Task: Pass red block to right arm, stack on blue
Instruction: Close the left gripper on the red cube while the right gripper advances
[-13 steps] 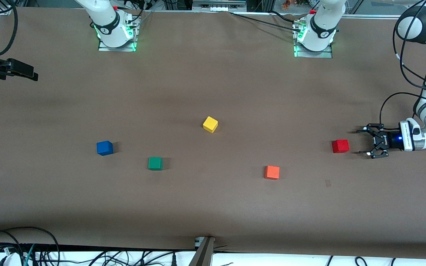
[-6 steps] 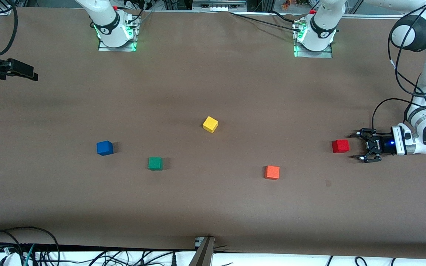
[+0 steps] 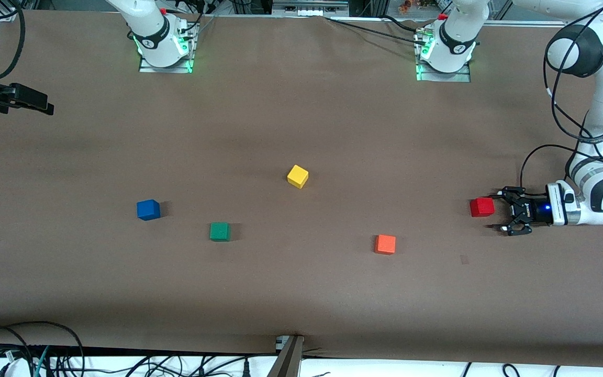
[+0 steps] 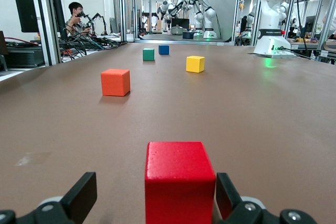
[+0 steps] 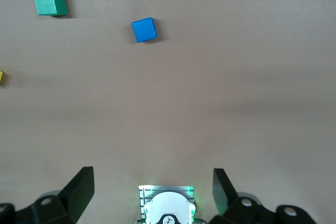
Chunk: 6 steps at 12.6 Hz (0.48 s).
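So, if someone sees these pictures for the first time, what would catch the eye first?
Probably the red block at the left arm's end of the table, with the left gripper low beside it, its open fingers right by the block. Next, the other cubes scattered on the brown table: blue block, green, yellow, orange.

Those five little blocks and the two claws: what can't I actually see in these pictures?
- Red block: its bottom is cut off by the left wrist view's edge.
- Yellow block: only a sliver shows at the right wrist view's edge.
- Right claw: the front view's edge cuts off most of its arm.
- Left claw: the contact of its right-hand fingertip in the left wrist view with the red block can't be judged; the left-hand one is clear of it.
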Each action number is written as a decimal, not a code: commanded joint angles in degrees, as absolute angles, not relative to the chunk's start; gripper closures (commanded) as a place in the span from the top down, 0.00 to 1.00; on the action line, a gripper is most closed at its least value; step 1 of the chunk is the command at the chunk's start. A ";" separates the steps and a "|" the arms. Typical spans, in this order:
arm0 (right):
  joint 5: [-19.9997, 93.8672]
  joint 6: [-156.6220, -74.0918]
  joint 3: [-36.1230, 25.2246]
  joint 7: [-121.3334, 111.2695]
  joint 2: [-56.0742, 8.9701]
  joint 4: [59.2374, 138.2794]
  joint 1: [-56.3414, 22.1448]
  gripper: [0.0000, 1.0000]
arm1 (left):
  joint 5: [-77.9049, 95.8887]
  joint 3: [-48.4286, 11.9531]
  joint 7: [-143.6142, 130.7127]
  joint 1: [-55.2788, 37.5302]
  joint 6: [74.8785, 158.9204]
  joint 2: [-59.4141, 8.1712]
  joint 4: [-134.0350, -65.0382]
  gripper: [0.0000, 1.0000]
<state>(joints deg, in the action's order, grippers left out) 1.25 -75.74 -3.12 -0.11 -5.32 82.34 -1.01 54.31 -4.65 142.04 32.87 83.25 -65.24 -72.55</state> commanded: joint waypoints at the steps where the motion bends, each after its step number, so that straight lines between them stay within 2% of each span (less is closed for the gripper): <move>1: 2.02 -76.02 -3.08 -0.26 -5.80 81.30 -0.70 1.00 | 55.63 -3.96 144.84 31.99 82.79 -66.62 -71.10 1.00; 6: 4.21 -77.96 -2.99 -0.26 -6.24 81.30 -0.79 1.00 | 55.20 -3.87 145.20 31.91 83.06 -67.24 -70.93 1.00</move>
<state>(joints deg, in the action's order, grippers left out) 2.74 -77.84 -3.10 -0.11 -5.56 82.34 -1.02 54.31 -4.50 142.14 32.46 83.27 -66.33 -72.44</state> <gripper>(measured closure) 0.000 0.000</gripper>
